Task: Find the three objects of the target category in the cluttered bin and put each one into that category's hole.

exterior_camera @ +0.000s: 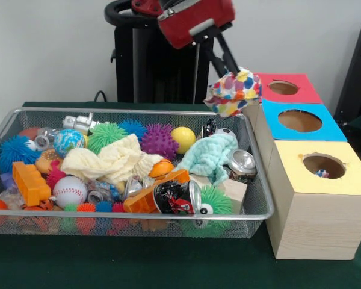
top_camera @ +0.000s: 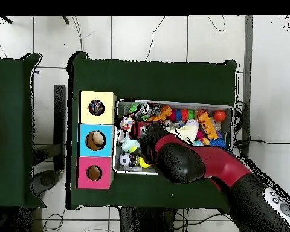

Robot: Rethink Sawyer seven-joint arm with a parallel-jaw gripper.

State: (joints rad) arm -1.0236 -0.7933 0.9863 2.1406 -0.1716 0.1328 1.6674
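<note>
Pincer (exterior_camera: 236,77) clamped on white cloth with multicoloured polka dots (exterior_camera: 233,92), held aloft. Below it: far right corner of wire mesh bin (exterior_camera: 262,211). Just right: wooden box, red-topped hole (exterior_camera: 283,88).

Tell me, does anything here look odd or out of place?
Yes: a polka-dot cloth hangs bunched in the air from the gripper, above the bin's far corner beside the red box. Crushed cans lie dented among the toys.
</note>
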